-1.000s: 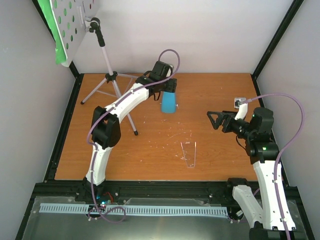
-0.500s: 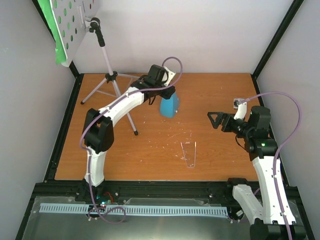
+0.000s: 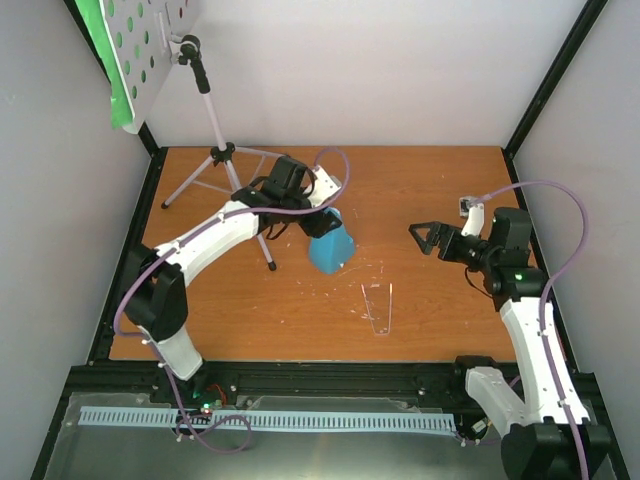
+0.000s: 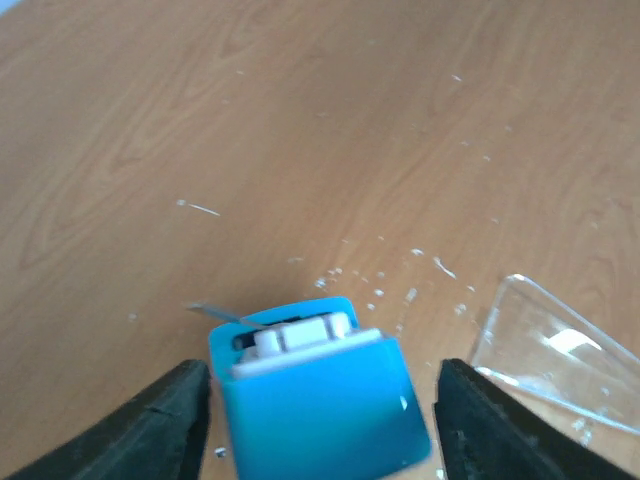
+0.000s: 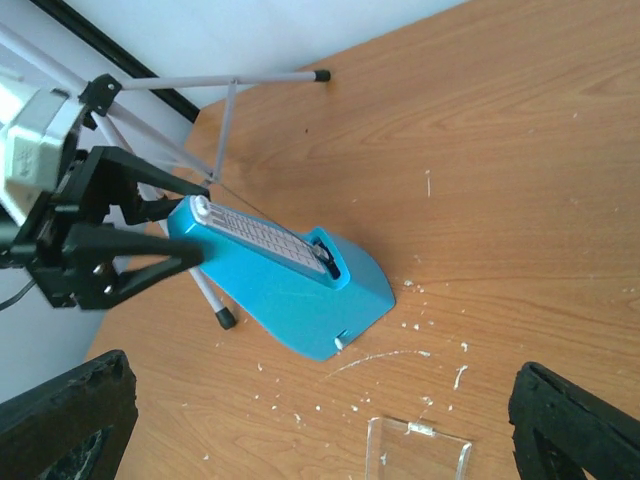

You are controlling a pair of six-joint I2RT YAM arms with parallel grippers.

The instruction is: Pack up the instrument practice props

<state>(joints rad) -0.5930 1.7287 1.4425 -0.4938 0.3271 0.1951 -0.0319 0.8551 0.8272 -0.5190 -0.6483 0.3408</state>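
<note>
Currently: my left end effector (image 3: pixel 312 222) pinches the tilted blue metronome (image 3: pixel 330 250) by its narrow top, base touching counter (image 3: pixel 440 310); right end effector (image 3: pixel 414 235) gapes wide, empty.

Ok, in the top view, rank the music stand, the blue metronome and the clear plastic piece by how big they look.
1. silver music stand, by far the largest.
2. blue metronome.
3. clear plastic piece: close to the metronome in length but narrower, so the gap is slight.
</note>
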